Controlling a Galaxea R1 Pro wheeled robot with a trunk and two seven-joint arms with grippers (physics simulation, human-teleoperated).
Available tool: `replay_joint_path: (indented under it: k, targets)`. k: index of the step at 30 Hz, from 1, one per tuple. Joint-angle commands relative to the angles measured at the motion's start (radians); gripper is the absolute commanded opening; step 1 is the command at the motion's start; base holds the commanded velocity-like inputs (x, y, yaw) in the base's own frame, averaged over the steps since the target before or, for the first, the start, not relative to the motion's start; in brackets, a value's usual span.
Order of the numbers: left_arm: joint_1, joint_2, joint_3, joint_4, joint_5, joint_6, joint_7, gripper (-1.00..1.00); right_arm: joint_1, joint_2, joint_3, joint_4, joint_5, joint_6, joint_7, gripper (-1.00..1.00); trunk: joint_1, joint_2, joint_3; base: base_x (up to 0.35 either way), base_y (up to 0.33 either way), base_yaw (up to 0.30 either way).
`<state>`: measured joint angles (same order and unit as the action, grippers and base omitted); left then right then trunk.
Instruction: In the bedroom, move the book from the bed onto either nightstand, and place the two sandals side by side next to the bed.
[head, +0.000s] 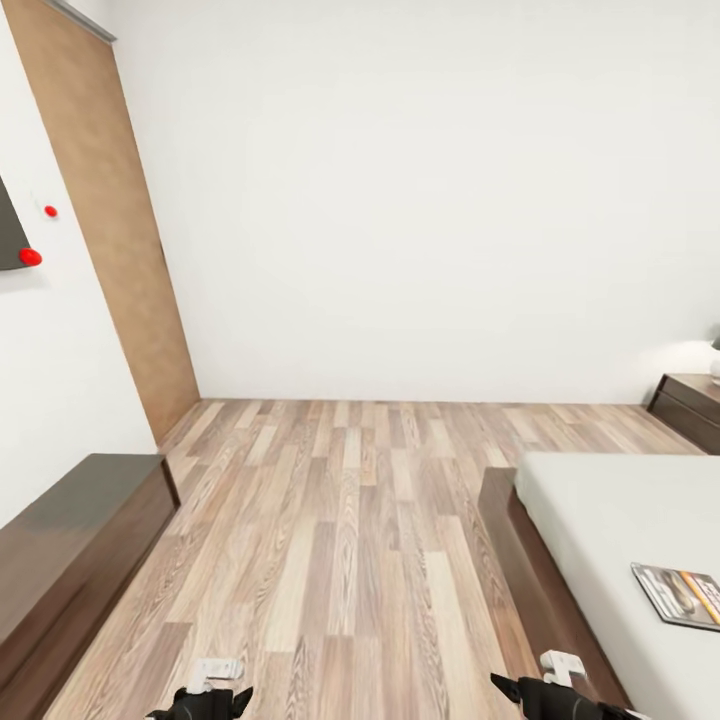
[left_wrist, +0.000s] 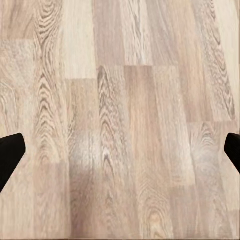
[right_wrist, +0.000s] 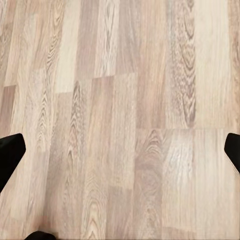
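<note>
The bed (head: 610, 510), with a pale mattress on a dark wooden frame, fills the lower right of the head view. The book (head: 682, 594) lies flat on the mattress near the right edge of that view. A dark nightstand (head: 692, 405) stands beyond the bed against the far wall. My left gripper (head: 200, 700) and right gripper (head: 565, 690) hang low over the wood floor, left of the bed. Both are open and hold nothing. In each wrist view the black fingertips sit wide apart over bare planks: left gripper (left_wrist: 120, 155), right gripper (right_wrist: 120, 155). The two sandals are out of view.
A long low dark bench (head: 70, 540) runs along the left wall under a dark screen (head: 10, 235). A brown door (head: 110, 220) stands in the far left corner. Wood-plank floor (head: 340, 540) stretches between the bench and the bed to the white far wall.
</note>
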<state>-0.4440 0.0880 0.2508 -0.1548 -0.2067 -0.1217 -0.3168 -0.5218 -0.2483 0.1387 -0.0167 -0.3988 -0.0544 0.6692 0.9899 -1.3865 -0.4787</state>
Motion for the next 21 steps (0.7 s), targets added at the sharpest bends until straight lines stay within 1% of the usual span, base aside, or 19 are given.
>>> replay_joint_path:
  k: [1,2,4,6,9,12,15,16,18,21]
  targets:
    - [-0.001,-0.001,-0.053,0.004,-0.009,-0.003,0.036,1.00,-0.001,0.000,0.009,0.001,-0.006,-0.006,0.003,1.00,0.001,0.000,-0.001,0.333,0.000,0.000]
    - [-0.001,-0.002,-0.092,0.015,-0.008,-0.004,0.061,1.00,0.000,0.000,0.009,0.002,-0.006,-0.006,0.003,1.00,0.001,0.000,-0.001,0.333,0.000,0.000]
    - [-0.001,-0.003,-0.113,0.042,-0.009,-0.006,0.074,1.00,0.000,0.000,0.009,0.002,-0.006,-0.006,0.002,1.00,0.001,0.000,-0.001,0.333,0.000,0.000]
    - [-0.001,-0.010,-0.125,0.070,-0.010,-0.007,0.081,1.00,0.000,0.000,0.009,0.003,-0.006,-0.006,0.001,1.00,0.001,0.000,-0.001,0.333,0.000,0.000]
    - [-0.001,-0.028,-0.135,0.097,-0.011,-0.009,0.087,1.00,0.000,0.000,0.009,0.003,-0.006,-0.007,0.000,1.00,0.001,0.000,-0.001,0.333,0.000,0.000]
    - [-0.001,-0.031,-0.137,0.104,-0.011,-0.010,0.089,1.00,0.000,0.000,0.009,0.015,-0.006,-0.007,-0.015,1.00,0.001,0.000,-0.001,0.332,0.000,0.000]
    - [-0.001,-0.031,-0.138,0.107,-0.010,-0.009,0.090,1.00,0.000,0.001,0.010,0.057,-0.006,-0.007,-0.087,1.00,0.001,0.000,-0.001,0.332,0.000,0.000]
    - [-0.001,-0.032,-0.140,0.108,-0.010,-0.008,0.090,1.00,0.000,0.001,0.010,0.075,-0.005,-0.007,-0.148,1.00,0.001,0.000,-0.001,0.332,0.000,0.000]
    - [-0.001,-0.032,-0.141,0.120,-0.010,-0.008,0.090,1.00,0.000,0.001,0.010,0.088,-0.004,-0.007,-0.212,1.00,0.001,0.000,-0.001,0.332,0.000,0.000]
    - [-0.001,-0.030,-0.142,0.131,-0.009,-0.009,0.090,1.00,0.000,0.001,0.010,0.094,-0.003,-0.006,-0.249,1.00,0.001,0.000,-0.001,0.332,0.000,0.000]
